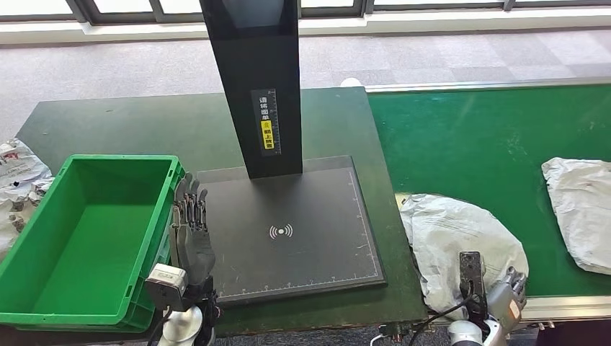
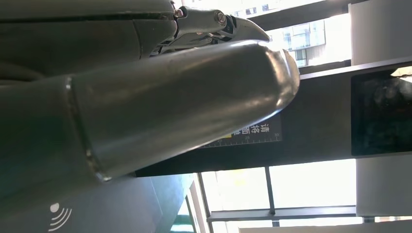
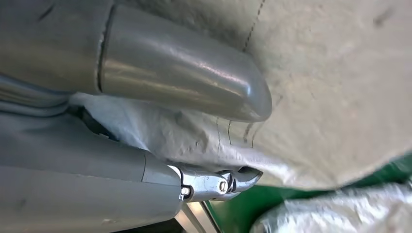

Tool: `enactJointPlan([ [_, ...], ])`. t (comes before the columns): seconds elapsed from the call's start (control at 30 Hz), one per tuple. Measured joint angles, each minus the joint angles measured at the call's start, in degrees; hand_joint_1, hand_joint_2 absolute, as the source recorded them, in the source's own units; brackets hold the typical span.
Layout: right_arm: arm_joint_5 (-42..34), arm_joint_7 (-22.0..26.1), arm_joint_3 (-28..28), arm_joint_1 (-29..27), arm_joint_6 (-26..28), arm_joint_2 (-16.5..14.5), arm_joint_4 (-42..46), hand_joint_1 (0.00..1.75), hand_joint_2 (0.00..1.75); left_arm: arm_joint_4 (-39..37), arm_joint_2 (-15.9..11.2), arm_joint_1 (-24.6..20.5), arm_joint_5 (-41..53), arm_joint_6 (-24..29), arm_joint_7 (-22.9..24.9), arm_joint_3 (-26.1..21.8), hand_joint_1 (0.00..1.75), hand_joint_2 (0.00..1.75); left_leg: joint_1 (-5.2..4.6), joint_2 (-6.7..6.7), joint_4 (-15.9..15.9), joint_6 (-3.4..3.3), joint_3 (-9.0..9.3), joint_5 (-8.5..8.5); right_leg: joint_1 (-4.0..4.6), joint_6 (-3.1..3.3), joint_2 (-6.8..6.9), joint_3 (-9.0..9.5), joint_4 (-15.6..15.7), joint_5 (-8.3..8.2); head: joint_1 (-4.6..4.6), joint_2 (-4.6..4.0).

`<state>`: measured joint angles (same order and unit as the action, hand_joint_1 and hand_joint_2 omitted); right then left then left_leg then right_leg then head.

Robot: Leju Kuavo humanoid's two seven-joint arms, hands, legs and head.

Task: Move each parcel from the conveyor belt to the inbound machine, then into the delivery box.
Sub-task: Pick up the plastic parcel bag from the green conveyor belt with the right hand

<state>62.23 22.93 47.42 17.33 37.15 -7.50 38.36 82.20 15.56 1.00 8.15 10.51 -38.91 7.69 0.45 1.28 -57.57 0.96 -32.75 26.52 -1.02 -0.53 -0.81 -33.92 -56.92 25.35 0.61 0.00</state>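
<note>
A crumpled grey parcel (image 1: 461,231) lies on the green conveyor belt (image 1: 468,130), at its near corner beside the inbound machine. My right hand (image 1: 508,292) is at the parcel's near edge. In the right wrist view its thumb (image 3: 184,82) lies on top of the bag (image 3: 330,97) with the fingers (image 3: 214,182) under the fold, not closed on it. My left hand (image 1: 192,234) hovers with fingers straight and apart over the left edge of the machine's black scan plate (image 1: 302,238), holding nothing. The green delivery box (image 1: 115,160) stands just left of it.
A second grey parcel (image 1: 580,209) lies at the belt's right edge. The machine's black column (image 1: 252,86) rises from the back of the plate. More grey bags (image 1: 18,180) lie on the table left of the box.
</note>
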Motion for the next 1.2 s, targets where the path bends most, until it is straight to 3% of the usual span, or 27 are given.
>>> enactJointPlan([
  [0.2,-2.63,14.89,0.8,0.47,2.93,-3.1,8.28,0.0,0.0,-0.38,0.03,-0.07,0.08,-0.04,0.0,-0.02,0.0,0.0,0.0,-0.04,0.0,0.0,0.03,-0.01,0.01,0.01,-0.03,-0.01,-0.01,-0.02,0.0,0.0],
  [0.33,0.52,16.18,2.22,1.93,3.02,-5.61,13.92,0.0,0.0,-0.8,0.08,-0.13,0.1,-0.14,0.0,-0.01,0.0,0.0,0.0,-0.03,0.0,0.0,0.05,-0.02,0.02,0.02,-0.03,0.0,-0.01,-0.02,0.0,0.0],
  [0.53,5.13,12.91,3.28,3.77,3.02,-7.78,17.67,0.0,0.0,-1.04,0.09,-0.15,0.13,-0.24,0.0,-0.02,0.0,0.0,0.0,-0.01,0.0,-0.01,0.06,-0.03,0.0,0.02,-0.03,0.03,-0.01,-0.02,0.0,0.0],
  [0.67,13.32,0.71,1.99,3.78,2.96,-7.63,16.25,0.0,0.0,-1.05,0.1,-0.15,0.29,-0.42,0.0,-0.02,0.0,0.0,0.0,-0.01,0.0,-0.02,0.05,-0.02,-0.01,0.01,-0.03,0.04,0.0,-0.02,0.0,0.0],
  [0.73,15.7,-2.17,1.1,3.72,2.95,-7.42,15.37,0.0,0.0,-1.05,0.11,-0.15,0.4,-0.5,0.0,-0.02,0.0,0.0,-0.01,-0.01,0.0,-0.02,0.06,-0.02,-0.01,0.01,-0.03,0.03,0.0,-0.02,0.0,0.0],
  [1.1,16.48,-3.36,-0.07,3.72,2.95,-7.12,13.54,0.0,0.0,-1.05,0.11,-0.15,0.68,-0.58,0.0,-0.02,0.0,0.0,0.0,-0.01,0.0,-0.01,0.06,-0.03,0.01,0.02,-0.02,0.03,-0.01,-0.02,0.0,0.0],
  [1.2,17.83,-6.31,-0.54,3.88,2.39,-6.7,12.03,0.0,0.0,-1.04,0.11,-0.15,0.92,-0.94,0.0,-0.02,0.0,0.0,0.0,0.0,0.0,-0.01,0.06,-0.03,0.0,0.02,-0.02,0.04,-0.01,-0.02,0.0,0.0],
])
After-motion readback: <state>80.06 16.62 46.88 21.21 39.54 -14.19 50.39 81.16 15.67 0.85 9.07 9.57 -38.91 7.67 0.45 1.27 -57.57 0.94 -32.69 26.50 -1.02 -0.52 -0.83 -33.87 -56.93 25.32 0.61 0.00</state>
